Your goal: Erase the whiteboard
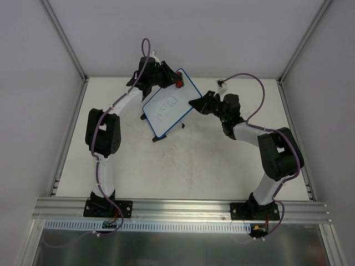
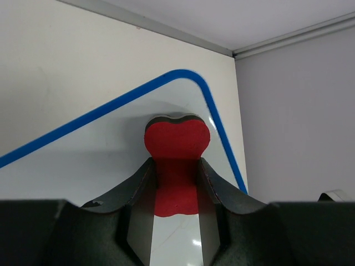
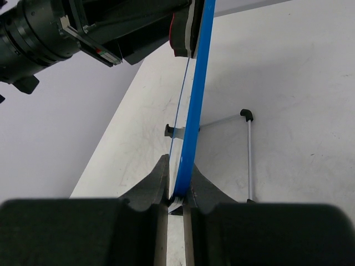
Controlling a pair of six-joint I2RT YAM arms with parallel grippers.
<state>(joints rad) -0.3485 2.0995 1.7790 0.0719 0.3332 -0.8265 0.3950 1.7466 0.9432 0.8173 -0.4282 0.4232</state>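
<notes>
1. Left claw (image 2: pixel 176 180) is clamped on the red eraser (image 2: pixel 176 138). The fingers pinch its narrow waist, and its rounded head sticks out past the tips.
2. Right claw (image 3: pixel 178 193) is closed on the whiteboard (image 1: pixel 163 113), jaws nipping the blue frame edge-on and bracing the board from its side.
3. The whiteboard stands tilted on its wire stand (image 3: pixel 248 149) on the table (image 1: pixel 194 166). Its far corner sits just ahead of the left claw's tips, and its near edge is inside the right claw.
4. From the right wrist view the eraser head looks pressed against the board face at that far corner. I can't confirm full contact.
5. Blue scribbles (image 1: pixel 168 104) sit mid-board, down the face from the left claw and just beside the right claw. My read is that wiping is barely started.
6. To do it well:
   - Keep the eraser's flat face on the board, not its edge.
   - Sweep down from the corner through the scribbles in overlapping passes.
   - Use light, even pressure so the stand doesn't skid or fold.
7. The right claw should hold firm as the counterforce. The risk is the left claw running into it near the marks, so stop the strokes short of that side.
8. Containers: none seen in any view, so no contents to report.
</notes>
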